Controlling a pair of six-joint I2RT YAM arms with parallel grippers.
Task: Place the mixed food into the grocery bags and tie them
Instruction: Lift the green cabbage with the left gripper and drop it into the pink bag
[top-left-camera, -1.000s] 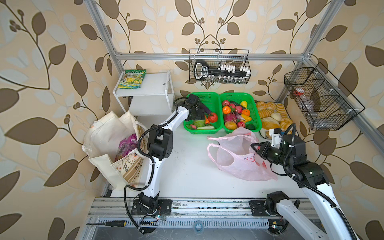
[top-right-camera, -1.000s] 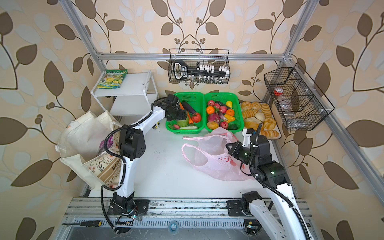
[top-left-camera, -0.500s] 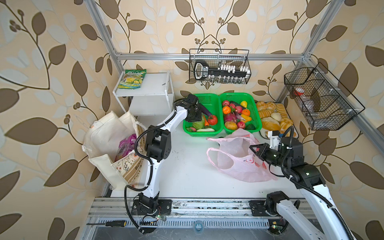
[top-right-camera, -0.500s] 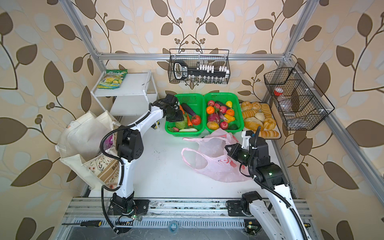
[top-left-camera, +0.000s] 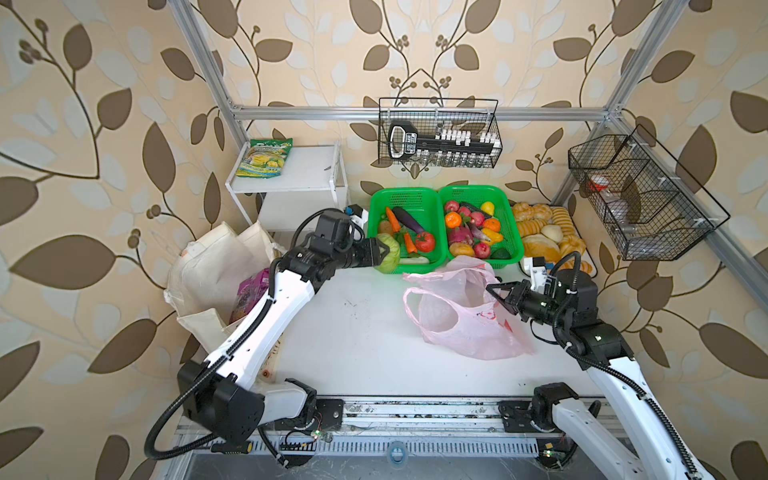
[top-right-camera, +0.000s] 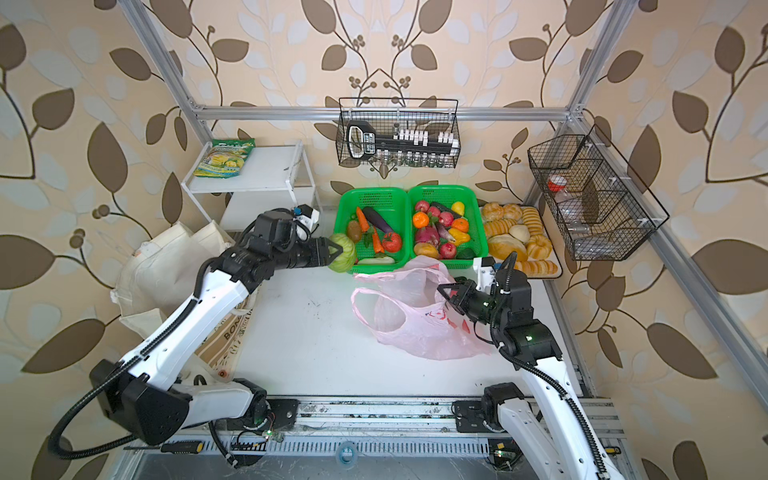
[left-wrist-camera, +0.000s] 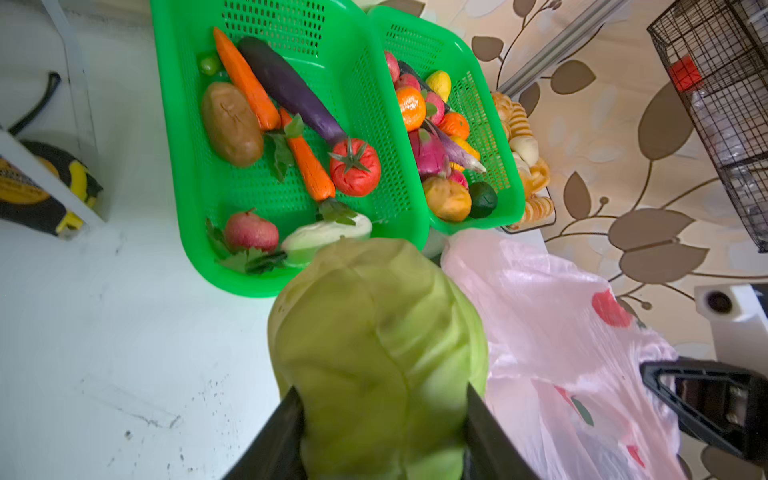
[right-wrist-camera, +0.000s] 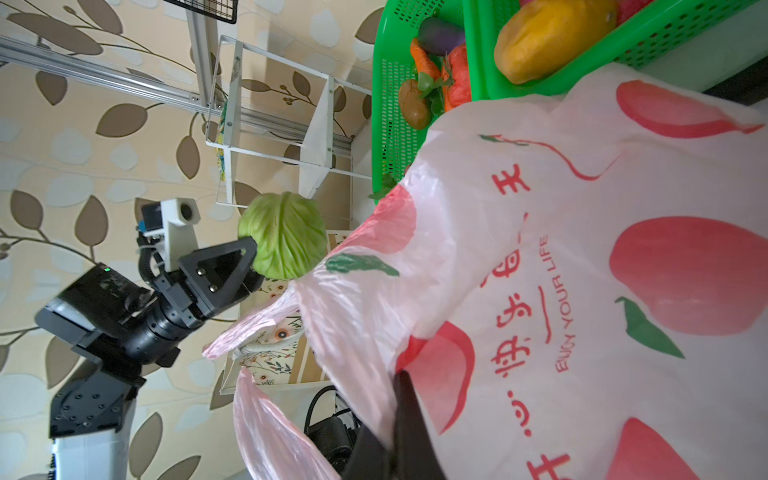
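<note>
My left gripper (top-left-camera: 385, 254) (left-wrist-camera: 381, 388) is shut on the green cabbage (top-left-camera: 392, 253) (top-right-camera: 345, 258) (left-wrist-camera: 374, 332) (right-wrist-camera: 286, 241), held above the near left corner of the left green basket (top-left-camera: 405, 192). The brown potato (left-wrist-camera: 232, 124) and red tomato (top-left-camera: 424, 242) (left-wrist-camera: 355, 167) lie in that basket. My right gripper (top-left-camera: 491, 289) (right-wrist-camera: 400, 380) is shut on the rim of the pink plastic bag (top-left-camera: 457, 320) (top-right-camera: 415, 328) (right-wrist-camera: 540, 249), holding its mouth up. The cream canvas tote (top-left-camera: 216, 266) (top-right-camera: 166, 262) stands at the left with the purple packet (top-left-camera: 251, 289) inside.
A second green basket (top-left-camera: 478, 189) of fruit sits beside a tray of bread rolls (top-left-camera: 548, 232). A yellow-green snack packet (top-left-camera: 266, 158) lies on the white shelf (top-left-camera: 307, 174). Wire baskets (top-left-camera: 438, 133) (top-left-camera: 640, 195) hang on the back and right walls.
The left gripper closed on the cabbage inside the basket and drew it toward the basket's near edge. The right gripper shifted slightly left with the bag rim.
</note>
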